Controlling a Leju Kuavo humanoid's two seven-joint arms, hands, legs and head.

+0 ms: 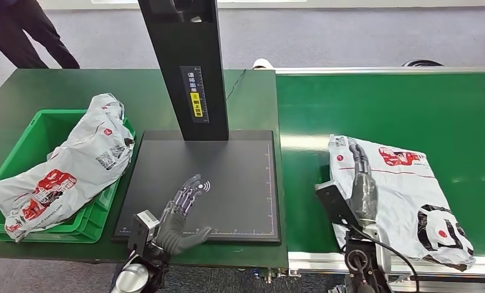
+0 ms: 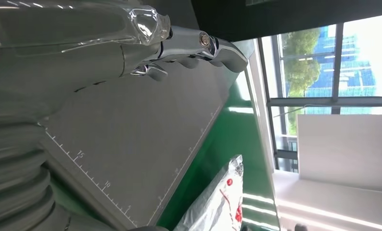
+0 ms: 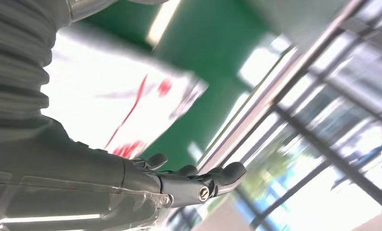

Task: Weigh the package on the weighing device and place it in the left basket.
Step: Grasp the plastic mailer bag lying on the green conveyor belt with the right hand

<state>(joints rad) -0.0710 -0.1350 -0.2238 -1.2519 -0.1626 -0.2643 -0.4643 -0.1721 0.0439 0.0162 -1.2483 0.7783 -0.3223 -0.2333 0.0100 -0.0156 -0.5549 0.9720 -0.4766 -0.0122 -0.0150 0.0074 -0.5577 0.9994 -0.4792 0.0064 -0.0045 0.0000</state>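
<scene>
A white plastic package (image 1: 405, 198) with red and black print lies flat on the green conveyor belt (image 1: 411, 110) at the right; its edge also shows in the left wrist view (image 2: 218, 202) and blurred in the right wrist view (image 3: 107, 106). My right hand (image 1: 362, 183) lies over the package's left part with fingers stretched out, gripping nothing. My left hand (image 1: 182, 210) hovers open over the front of the black weighing plate (image 1: 240, 183), fingers spread. The plate (image 2: 131, 134) is bare under the hand. Another white package (image 1: 75, 165) lies in the green basket (image 1: 26, 152) at the left.
A black post (image 1: 188, 61) rises from the back of the scale. A person's dark legs (image 1: 26, 30) stand beyond the table's far left corner. Windows (image 2: 333, 62) show past the belt in the wrist views.
</scene>
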